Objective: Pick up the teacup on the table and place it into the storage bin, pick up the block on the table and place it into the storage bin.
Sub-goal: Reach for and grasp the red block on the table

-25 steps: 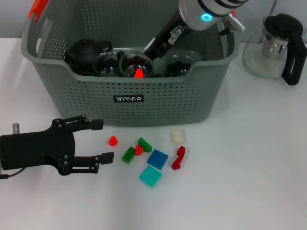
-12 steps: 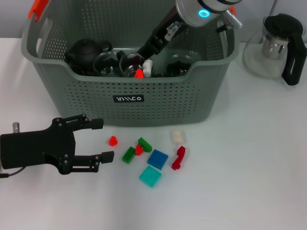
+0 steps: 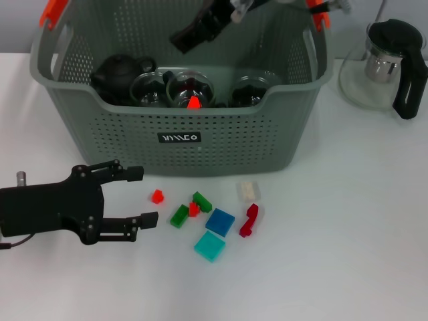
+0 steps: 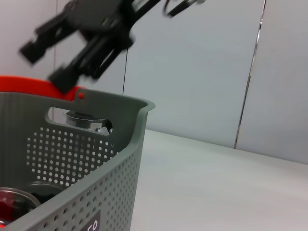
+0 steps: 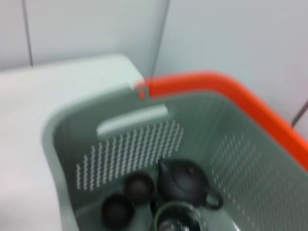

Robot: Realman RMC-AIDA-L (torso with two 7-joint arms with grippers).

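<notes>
Nearest to us, at the table's (image 3: pixel 348 234) front left, the left gripper (image 3: pixel 146 196) lies low over the surface with its two fingers spread apart and nothing between them. Just beyond its fingertips we see the loose blocks on the table: a small red block (image 3: pixel 157 196), a green block (image 3: pixel 179 216) with another green block (image 3: pixel 201 201) and a red bit beside it, a blue block (image 3: pixel 219 221), a teal block (image 3: pixel 210 246) nearest the front edge, a dark red piece (image 3: pixel 249 220) and a pale cream block (image 3: pixel 248 190).

Behind the blocks stands the storage bin (image 3: pixel 221 144), its black label facing us and its orange handle end (image 3: pixel 52 12) at the far left. Inside it we make out a dark teapot (image 3: pixel 119 72), glass cups (image 3: pixel 150 90) and a glass cup holding something red (image 3: pixel 192 90).

Above the bin's far side hangs the right gripper (image 3: pixel 194 30), raised clear of the contents; in the left wrist view its fingers (image 4: pixel 65 77) stand apart and we see nothing held.

At the table's far right edge stands a glass kettle with a black handle (image 3: pixel 391 63).
</notes>
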